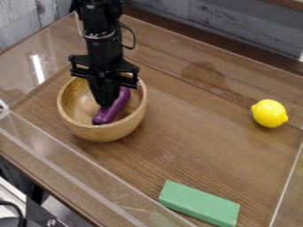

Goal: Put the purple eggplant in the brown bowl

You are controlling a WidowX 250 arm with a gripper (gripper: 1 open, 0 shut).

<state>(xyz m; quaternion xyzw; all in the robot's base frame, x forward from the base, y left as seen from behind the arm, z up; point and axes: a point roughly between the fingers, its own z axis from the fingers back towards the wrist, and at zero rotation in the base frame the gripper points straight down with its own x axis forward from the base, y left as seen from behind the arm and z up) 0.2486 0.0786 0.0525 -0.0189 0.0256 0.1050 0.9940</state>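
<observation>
So the purple eggplant (110,108) is lying inside the brown bowl (76,121), long axis slanting from lower left up toward the claw (108,94) right above it. The claw looks closed beside its middle, though actual contact is hard to confirm. Glossy purple, stem hidden.
</observation>
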